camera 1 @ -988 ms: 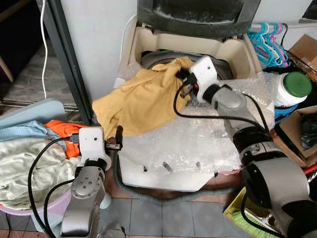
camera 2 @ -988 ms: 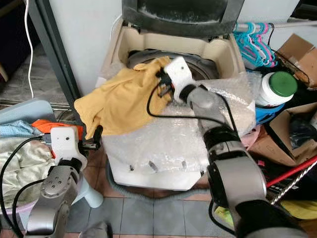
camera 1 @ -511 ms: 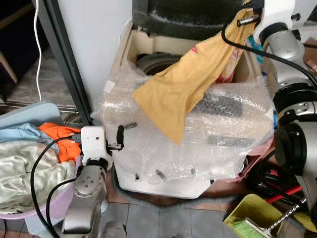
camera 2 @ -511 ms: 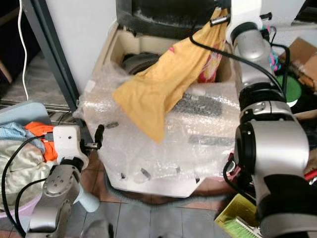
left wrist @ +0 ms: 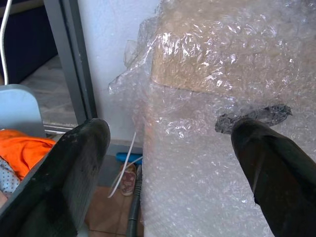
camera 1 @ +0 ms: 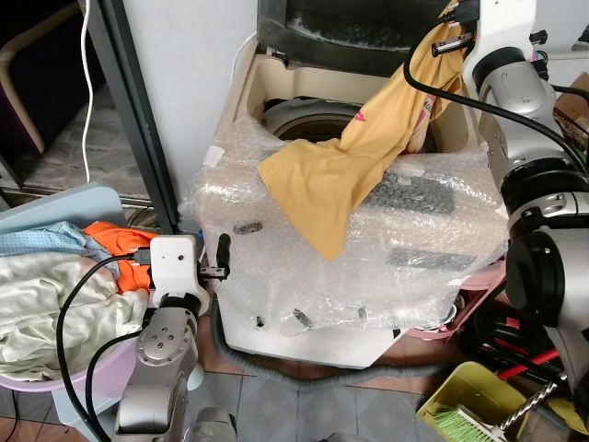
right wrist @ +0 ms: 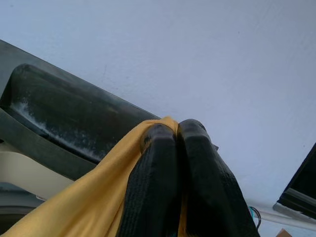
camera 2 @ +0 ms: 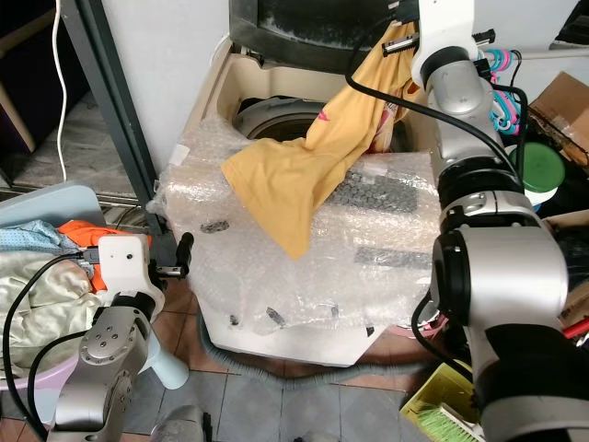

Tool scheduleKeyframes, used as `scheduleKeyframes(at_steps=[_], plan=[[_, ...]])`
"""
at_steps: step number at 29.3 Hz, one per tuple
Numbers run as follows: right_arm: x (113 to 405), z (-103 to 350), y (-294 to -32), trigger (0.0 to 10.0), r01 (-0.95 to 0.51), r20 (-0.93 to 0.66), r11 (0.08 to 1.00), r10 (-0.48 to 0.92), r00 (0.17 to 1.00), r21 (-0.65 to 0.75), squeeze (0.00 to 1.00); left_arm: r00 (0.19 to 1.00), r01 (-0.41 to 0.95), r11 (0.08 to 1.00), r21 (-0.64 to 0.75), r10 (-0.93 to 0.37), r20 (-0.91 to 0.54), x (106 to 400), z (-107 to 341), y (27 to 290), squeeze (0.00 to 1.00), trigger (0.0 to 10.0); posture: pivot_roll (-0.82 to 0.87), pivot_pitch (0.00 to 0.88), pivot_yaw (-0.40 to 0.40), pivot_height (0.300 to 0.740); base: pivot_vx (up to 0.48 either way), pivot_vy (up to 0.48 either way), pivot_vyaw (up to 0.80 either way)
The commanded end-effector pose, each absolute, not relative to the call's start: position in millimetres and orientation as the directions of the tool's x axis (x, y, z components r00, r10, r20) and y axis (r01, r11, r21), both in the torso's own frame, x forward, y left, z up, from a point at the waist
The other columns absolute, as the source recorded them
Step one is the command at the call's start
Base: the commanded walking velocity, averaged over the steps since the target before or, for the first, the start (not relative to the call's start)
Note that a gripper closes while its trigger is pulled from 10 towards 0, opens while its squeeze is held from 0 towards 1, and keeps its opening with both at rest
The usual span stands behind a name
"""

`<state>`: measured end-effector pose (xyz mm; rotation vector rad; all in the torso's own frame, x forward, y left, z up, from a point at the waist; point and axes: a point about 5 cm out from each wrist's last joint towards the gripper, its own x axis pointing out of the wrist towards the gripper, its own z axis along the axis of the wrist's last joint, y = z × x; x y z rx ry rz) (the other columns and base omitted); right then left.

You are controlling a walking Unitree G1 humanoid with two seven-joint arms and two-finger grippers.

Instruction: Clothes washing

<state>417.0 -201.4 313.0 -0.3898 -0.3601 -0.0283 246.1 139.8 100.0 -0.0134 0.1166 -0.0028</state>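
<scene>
My right claw (camera 2: pixel 398 35) is clenched on the yellow garment (camera 1: pixel 354 157), raised at the far right above the washing machine (camera 1: pixel 276 87); the cloth drapes onto its bubble-wrapped top. My left claw (left wrist: pixel 168 148) hangs released, near left.

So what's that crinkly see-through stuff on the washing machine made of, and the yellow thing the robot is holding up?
The crinkly wrap looks like clear plastic bubble wrap: shiny, with rows of little air pockets. The yellow garment seems to be soft, matte cloth, maybe cotton; it hangs limp and folds where the right gripper pinches it. The washing machine underneath looks like smooth cream plastic.
</scene>
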Motion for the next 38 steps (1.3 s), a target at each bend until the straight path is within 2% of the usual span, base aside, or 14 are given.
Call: scheduleKeyframes(at_steps=[1, 8, 9, 10, 11, 12, 14, 15, 16, 17, 22, 28, 31, 38], plan=[[416.0, 322.3, -204.1, 0.0, 0.113, 0.373, 0.925, 0.032, 0.927, -0.362, 0.0, 0.993, 0.011, 1.0, -0.009, -0.012, -0.12, 246.3, 99.6, 137.7, 0.0, 10.0, 0.07, 0.0, -0.07, 0.74, 0.0, 0.0, 0.0], [416.0, 322.3, -204.1, 0.0, 0.113, 0.373, 0.925, 0.032, 0.927, -0.362, 0.0, 0.993, 0.011, 1.0, -0.009, -0.012, -0.12, 246.3, 99.6, 137.7, 0.0, 10.0, 0.07, 0.0, -0.07, 0.74, 0.0, 0.0, 0.0], [407.6, 254.6, -197.1, 10.0, -0.121, 0.199, 0.899, 0.221, 0.955, -0.421, 0.0, 0.991, 0.026, 1.0, -0.007, -0.027, -0.133, 248.3, 96.4, 135.6, 0.0, 10.0, 0.0, 0.0, -0.019, 0.74, 0.0, 0.0, 0.0], [407.6, 254.6, -197.1, 10.0, -0.121, 0.199, 0.899, 0.221, 0.955, -0.421, 0.0, 0.991, 0.026, 1.0, -0.007, -0.027, -0.133, 248.3, 96.4, 135.6, 0.0, 10.0, 0.0, 0.0, -0.019, 0.74, 0.0, 0.0, 0.0], [376.4, 182.4, -178.2, 10.0, -0.45, 0.011, 0.796, 0.496, 0.868, -0.405, 0.0, 0.988, 0.045, 0.999, -0.006, -0.046, -0.147, 250.9, 93.1, 133.2, 0.0, 10.0, 0.0, 0.0, -0.021, 0.74, 0.0, 0.0, 0.0], [376.4, 182.4, -178.2, 10.0, -0.45, 0.011, 0.796, 0.496, 0.868, -0.405, 0.0, 0.988, 0.045, 0.999, -0.006, -0.046, -0.147, 250.9, 93.1, 133.2, 0.0, 10.0, 0.0, 0.0, -0.021, 0.74, 0.0, 0.0, 0.0], [365.7, 163.4, -168.0, 10.0, -0.541, -0.035, 0.754, 0.571, 0.82, -0.372, 0.0, 0.988, 0.044, 0.999, -0.003, -0.044, -0.148, 251.6, 92.8, 133.1, 0.0, 10.0, 0.0, 0.0, -0.021, 0.74, 0.0, 0.0, 0.0], [364.8, 161.5, -165.9, 10.0, -0.551, -0.04, 0.744, 0.582, 0.812, -0.378, 0.16, 0.988, 0.042, 0.999, -0.002, -0.042, -0.148, 251.6, 92.8, 133.3, 0.0, 10.0, 0.0, 0.0, -0.021, 0.74, 0.0, 0.0, 0.0], [364.8, 161.5, -165.9, 10.0, -0.551, -0.04, 0.744, 0.582, 0.812, -0.378, 0.16, 0.988, 0.042, 0.999, -0.002, -0.042, -0.148, 251.6, 92.8, 133.3, 0.0, 10.0, 0.0, 0.0, -0.021, 0.74, 0.0, 0.0, 0.0], [363.6, 159.6, -163.3, 10.0, -0.571, -0.044, 0.734, 0.599, 0.799, -0.367, 1.0, 0.988, 0.041, 0.999, -0.001, -0.041, -0.148, 251.5, 92.9, 133.4, 0.0, 10.0, 0.01, 0.0, -0.024, 0.74, 0.0, 0.0, 0.0], [356.1, 158.3, -158.4, 10.0, -0.577, -0.035, 0.727, 0.61, 0.791, -0.372, 1.0, 0.988, 0.035, 0.999, 0.002, -0.034, -0.147, 250.8, 92.8, 135.1, 0.0, 10.0, 0.02, 0.0, -0.027, 0.74, 0.0, 0.0, 0.0], [345.1, 170.4, -156.0, 10.0, -0.554, 0.061, 0.754, 0.61, 0.79, -0.353, 1.0, 0.988, 0.028, 1.0, 0.005, -0.027, -0.15, 250.1, 91.6, 138.1, 0.0, 10.0, 0.01, 0.0, -0.029, 0.74, 0.0, 0.0, 0.0], [341.8, 187.3, -159.8, 10.0, -0.423, 0.209, 0.833, 0.513, 0.833, -0.358, 1.0, 0.99, 0.003, 1.0, 0.012, -0.001, -0.139, 251.5, 92.7, 139.8, 0.0, 10.0, 0.01, 0.0, -0.031, 0.74, 0.0, 0.0, 0.0], [317.4, 177.1, -162.5, 10.0, -0.325, 0.247, 0.892, 0.407, 0.879, -0.314, 1.0, 0.99, -0.04, 0.998, 0.04, 0.045, -0.134, 253.7, 92.7, 145.1, 0.0, 10.0, 0.01, 0.0, -0.026, 0.74, 0.0, 0.0, 0.0]])
